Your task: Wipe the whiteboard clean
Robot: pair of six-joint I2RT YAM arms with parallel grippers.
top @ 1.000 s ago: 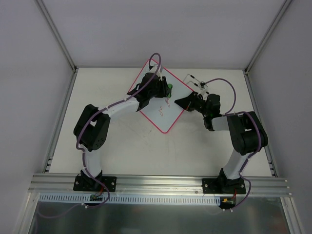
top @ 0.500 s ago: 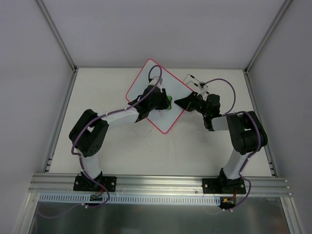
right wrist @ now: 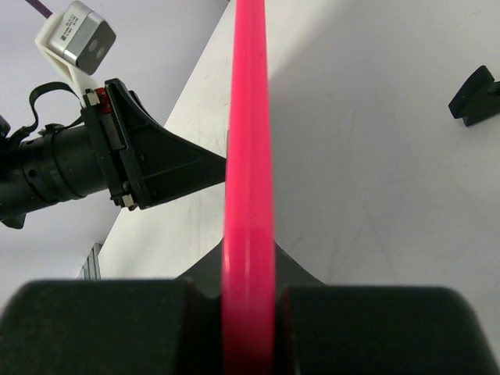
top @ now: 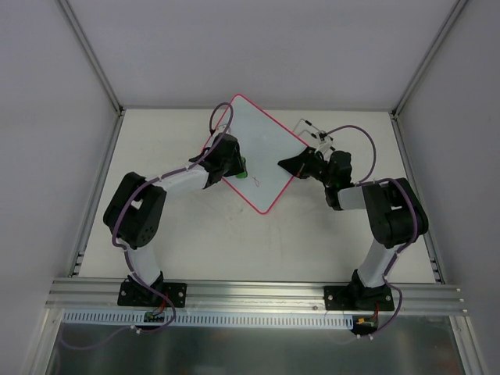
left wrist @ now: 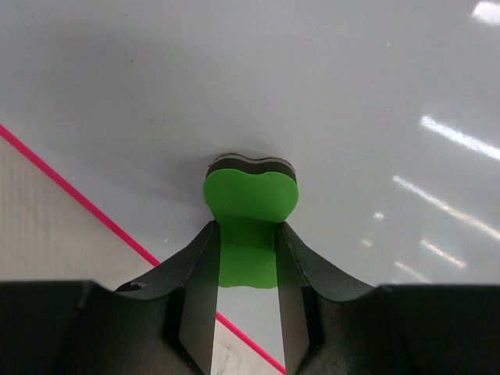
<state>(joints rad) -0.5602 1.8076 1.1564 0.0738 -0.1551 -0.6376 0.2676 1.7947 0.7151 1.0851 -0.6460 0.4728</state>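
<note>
There's the left gripper (left wrist: 247,234) pinching the green eraser (left wrist: 250,199), its pad flat on the whiteboard (top: 266,141). A tiny red scribble (top: 260,185), unreadable, sits just near-right of it. Further right, the right gripper (right wrist: 248,285) clamps the board's pink frame. The board lies diagonally, its long axis running far-left to near-right.
</note>
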